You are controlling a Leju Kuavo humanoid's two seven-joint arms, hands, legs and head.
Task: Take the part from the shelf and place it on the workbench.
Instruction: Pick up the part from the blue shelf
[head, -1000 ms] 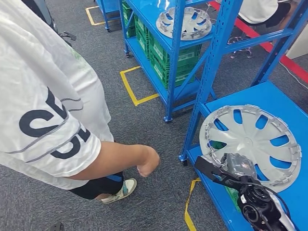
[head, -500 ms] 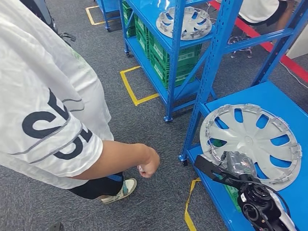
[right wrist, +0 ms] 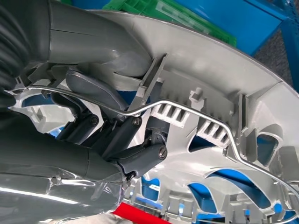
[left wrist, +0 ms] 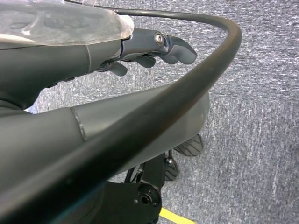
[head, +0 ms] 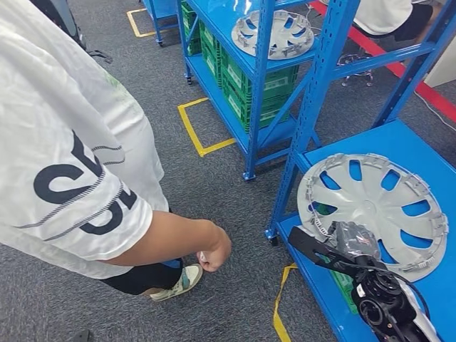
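While the right hand (head: 344, 246) reaches in from below, we see the silver hubcap (head: 376, 210) lying on the blue shelf (head: 408, 146) just ahead of it, inner ribbed side up, its near rim in that hand. Being round, it has no long axis to call. From the right wrist view, the thumb (right wrist: 98, 46) lies over the rim and the darker fingers (right wrist: 141, 158) curl among the clips and wire ring on the other face, so we're calling that a grip on the hubcap (right wrist: 218, 107). Our left hand (left wrist: 155, 46) hangs over grey carpet (left wrist: 253, 121), fingers loosely curled, holding nothing. Off to the left of the right hand stands a person (head: 70, 142) in a white shirt, fist (head: 214, 251) closed.
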